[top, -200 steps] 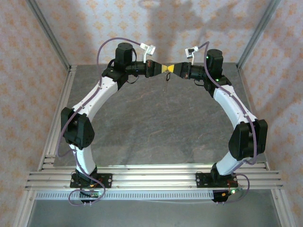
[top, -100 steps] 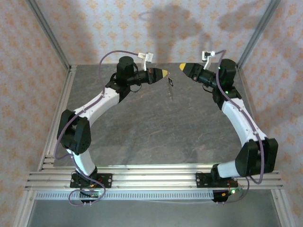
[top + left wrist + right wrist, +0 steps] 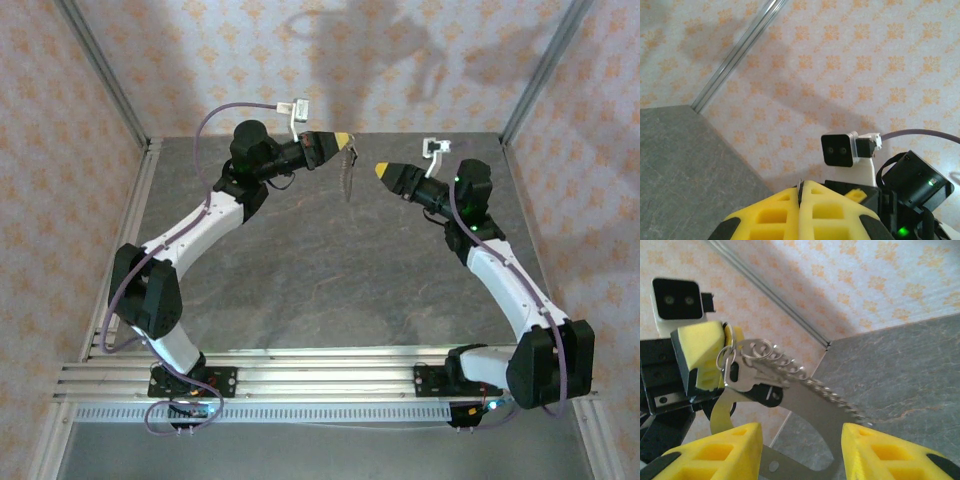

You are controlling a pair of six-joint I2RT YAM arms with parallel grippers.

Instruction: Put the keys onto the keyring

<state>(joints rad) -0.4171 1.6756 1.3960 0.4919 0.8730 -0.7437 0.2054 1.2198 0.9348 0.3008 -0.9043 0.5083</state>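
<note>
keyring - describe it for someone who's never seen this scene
Start at the left arm, stretched over the table's far side. From its yellow fingers dangles the keyring: a thin silvery chain with a key, the one thing hanging in mid-air.

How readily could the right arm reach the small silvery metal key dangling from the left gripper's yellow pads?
Likely yes: the open right gripper faces the key on the thin metal keyring, nothing between.
</note>
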